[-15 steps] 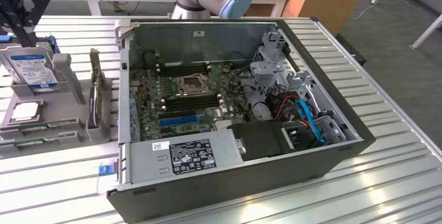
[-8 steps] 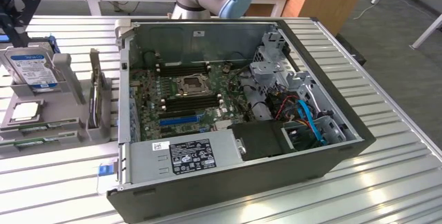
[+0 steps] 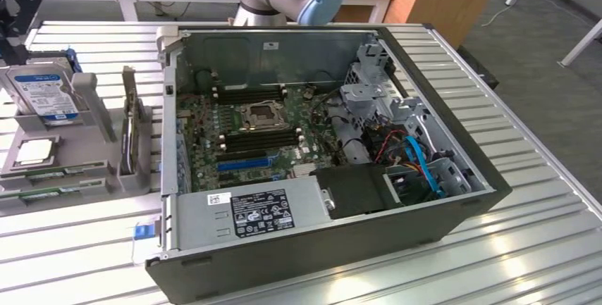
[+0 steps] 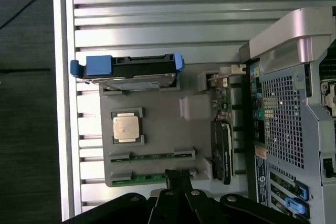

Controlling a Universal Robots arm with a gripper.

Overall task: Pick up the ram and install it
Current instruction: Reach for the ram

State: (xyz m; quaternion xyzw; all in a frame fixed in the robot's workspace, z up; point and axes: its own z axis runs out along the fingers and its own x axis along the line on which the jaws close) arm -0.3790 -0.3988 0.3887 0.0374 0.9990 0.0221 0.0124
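The ram lies as thin green sticks in the slots of a grey parts holder (image 3: 94, 118) on the exterior view's left. One stick (image 3: 58, 172) lies just behind the other (image 3: 49, 193). In the wrist view the greener stick (image 4: 144, 178) lies in the slot nearest my gripper (image 4: 178, 174), and the other stick (image 4: 152, 156) is one slot further. My gripper is shut with nothing in it. It hovers above one end of the nearer stick, apart from it. The open computer case (image 3: 452, 210) shows its motherboard (image 3: 254, 118) with long black memory slots (image 3: 259, 138).
The holder also carries a hard drive in a blue caddy (image 4: 128, 67), a processor chip (image 4: 126, 127) and a dark expansion card (image 4: 221, 150) standing on edge. The case's rear wall (image 4: 286, 124) rises close beside the holder. The slatted metal table (image 3: 526, 249) ends just past the holder.
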